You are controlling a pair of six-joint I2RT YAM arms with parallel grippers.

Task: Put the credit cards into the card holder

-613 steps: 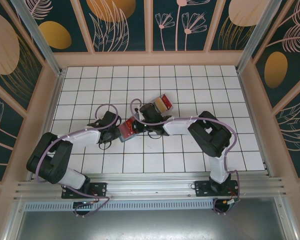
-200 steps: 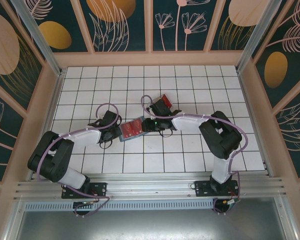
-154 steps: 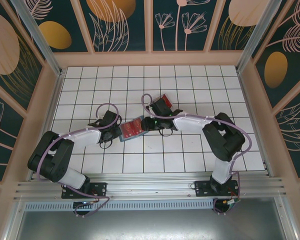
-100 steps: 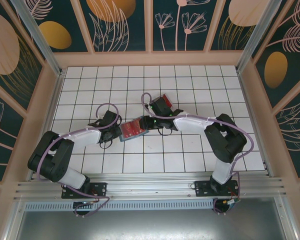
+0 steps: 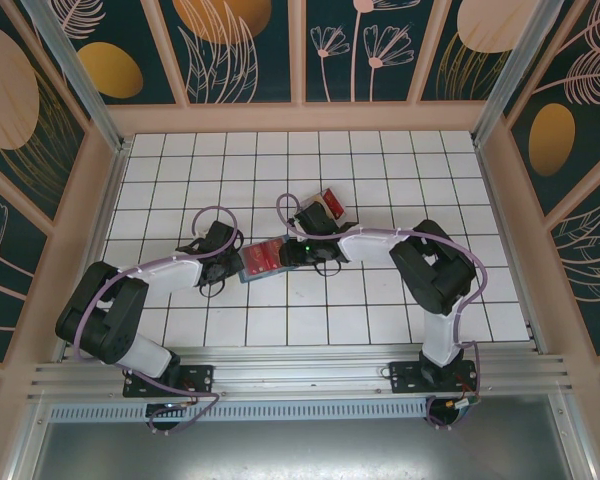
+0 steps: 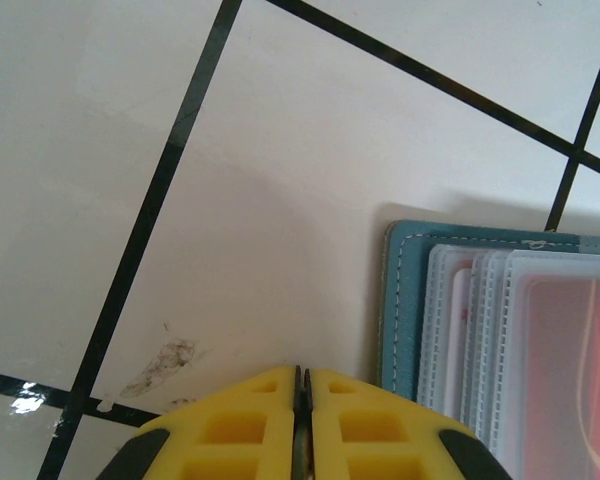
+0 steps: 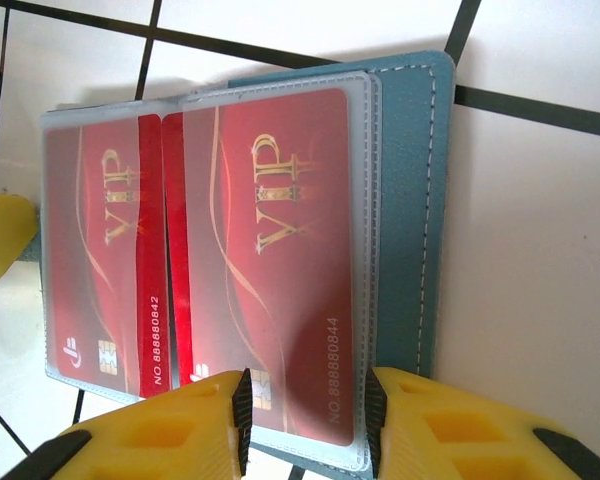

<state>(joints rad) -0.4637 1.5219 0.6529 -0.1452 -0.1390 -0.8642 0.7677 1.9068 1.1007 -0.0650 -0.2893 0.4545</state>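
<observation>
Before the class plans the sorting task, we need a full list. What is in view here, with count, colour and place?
card holder: one, teal, lying open on the table between the grippers
credit cards: two, red with gold VIP lettering, in the holder's clear sleeves
red item: one, on the tiles beyond the right arm; too small to identify
table: one, white tiles with dark lines
left gripper: yellow fingers, shut, beside the holder's edge
right gripper: yellow fingers, open, at the cards' ends

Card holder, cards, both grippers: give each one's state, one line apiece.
Card holder: open, lying flat.
Red cards: two, inside its clear sleeves.
Left gripper: shut, at the holder's edge.
Right gripper: open, over the sleeves' near edge.
Spare red card: outside the holder, partly hidden.
</observation>
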